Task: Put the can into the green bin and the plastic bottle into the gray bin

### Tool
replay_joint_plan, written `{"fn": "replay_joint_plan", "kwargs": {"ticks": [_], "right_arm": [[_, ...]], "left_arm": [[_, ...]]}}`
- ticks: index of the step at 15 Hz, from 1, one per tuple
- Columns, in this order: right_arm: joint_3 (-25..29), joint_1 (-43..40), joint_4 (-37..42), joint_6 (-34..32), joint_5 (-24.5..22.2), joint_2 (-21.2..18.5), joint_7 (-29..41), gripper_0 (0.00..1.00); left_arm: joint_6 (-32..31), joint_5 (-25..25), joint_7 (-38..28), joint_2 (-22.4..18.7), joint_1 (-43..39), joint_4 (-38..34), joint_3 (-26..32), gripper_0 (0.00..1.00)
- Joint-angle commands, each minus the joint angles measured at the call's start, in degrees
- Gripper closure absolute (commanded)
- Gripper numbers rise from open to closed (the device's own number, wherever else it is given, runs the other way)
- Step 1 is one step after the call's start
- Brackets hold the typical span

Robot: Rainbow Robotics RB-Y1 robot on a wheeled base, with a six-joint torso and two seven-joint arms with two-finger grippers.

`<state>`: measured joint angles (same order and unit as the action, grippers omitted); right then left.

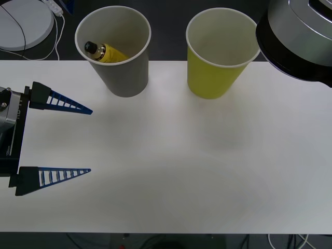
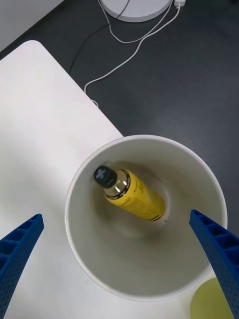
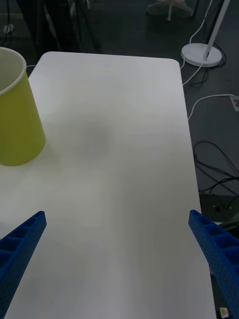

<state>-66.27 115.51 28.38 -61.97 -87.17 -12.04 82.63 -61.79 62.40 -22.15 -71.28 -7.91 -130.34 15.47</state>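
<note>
The gray bin (image 1: pixel 122 67) stands upright at the back left of the white table (image 1: pixel 171 166). Inside it the yellow plastic bottle (image 1: pixel 108 53) with its black cap lies slanted against the wall. In the right wrist view, my right gripper (image 2: pixel 115 215) hangs open above the gray bin (image 2: pixel 89 259), with the plastic bottle (image 2: pixel 132 195) loose below it. The green bin (image 1: pixel 215 72) stands upright to the right of the gray one, and the right arm's body (image 1: pixel 295 36) hovers beside its rim. My left gripper (image 1: pixel 91 140) rests open over the table's left side. The can is out of view.
A round white base (image 1: pixel 23 21) with white cables lies on the dark floor behind the table's left corner. The left wrist view shows the green bin (image 3: pixel 15 119) on bare tabletop, with the table edge (image 3: pixel 191 149) and floor cables beyond.
</note>
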Motion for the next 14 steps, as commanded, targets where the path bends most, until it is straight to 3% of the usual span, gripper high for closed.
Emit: {"fn": "replay_joint_plan", "kwargs": {"ticks": [1,5,7,14], "right_arm": [[0.00,-0.02,0.01,0.00,0.07,0.00,-0.01,0.00],[0.09,-0.64,0.10,-1.40,1.74,-1.50,-3.09,0.00],[0.53,-2.31,2.30,-1.40,4.12,-4.31,-5.73,0.00],[4.13,-6.53,17.41,-5.45,4.64,-15.12,-6.34,0.00]], "left_arm": [[0.00,0.00,0.00,0.00,0.00,0.00,0.00,0.00],[0.00,0.00,0.00,0.00,0.00,0.00,0.00,0.00],[0.00,0.00,0.00,0.00,0.00,0.00,0.00,0.00],[0.00,0.00,0.00,0.00,0.00,0.00,0.00,0.00]]}}
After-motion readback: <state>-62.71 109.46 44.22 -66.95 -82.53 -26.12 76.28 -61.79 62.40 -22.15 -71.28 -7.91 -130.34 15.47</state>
